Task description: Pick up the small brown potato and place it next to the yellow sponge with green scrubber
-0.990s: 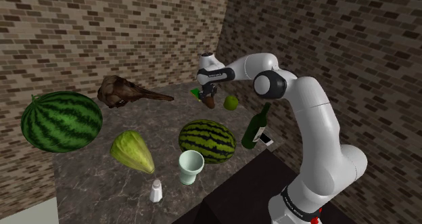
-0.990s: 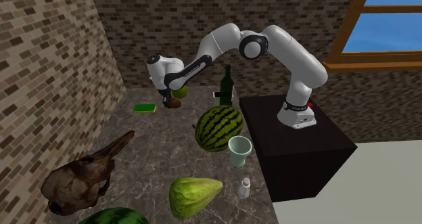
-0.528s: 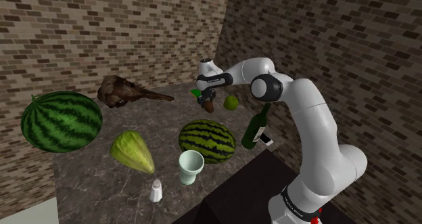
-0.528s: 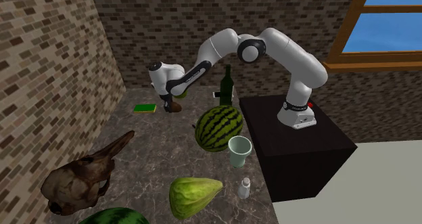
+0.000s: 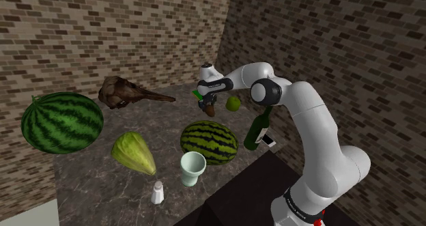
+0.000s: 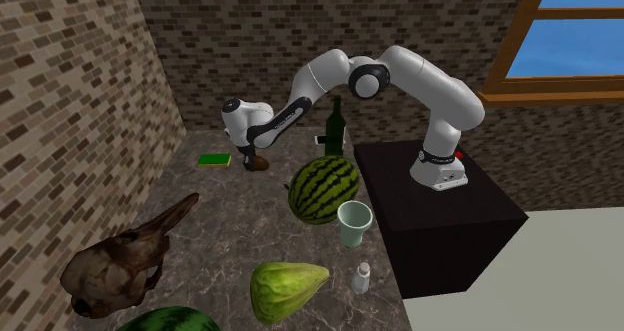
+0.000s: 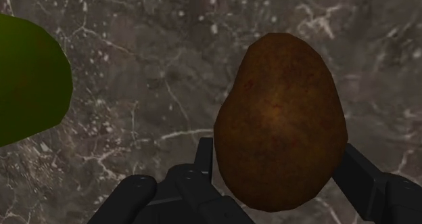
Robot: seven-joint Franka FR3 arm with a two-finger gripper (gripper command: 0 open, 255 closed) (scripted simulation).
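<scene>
The pincer (image 6: 256, 159) is clamped on the brown potato (image 7: 280, 121), down close to the worktop (image 6: 260, 229) near its far corner, with the sponge (image 6: 213, 160) just beside it toward the wall-side edge.

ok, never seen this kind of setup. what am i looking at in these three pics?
These are simulator renders. A white robot arm stands on a black box beside a dark marbled counter. Two pictures look on from outside: one from beside the box, one along the counter from its end. The third comes from a camera on the hand, looking along its black two-finger claw. The claw is shut on a brown potato, low over the counter near a green and yellow sponge and a small green fruit. Also there: a big watermelon, a smaller watermelon, a green gourd, an animal skull, a dark bottle, a pale cup, a white shaker.
</scene>
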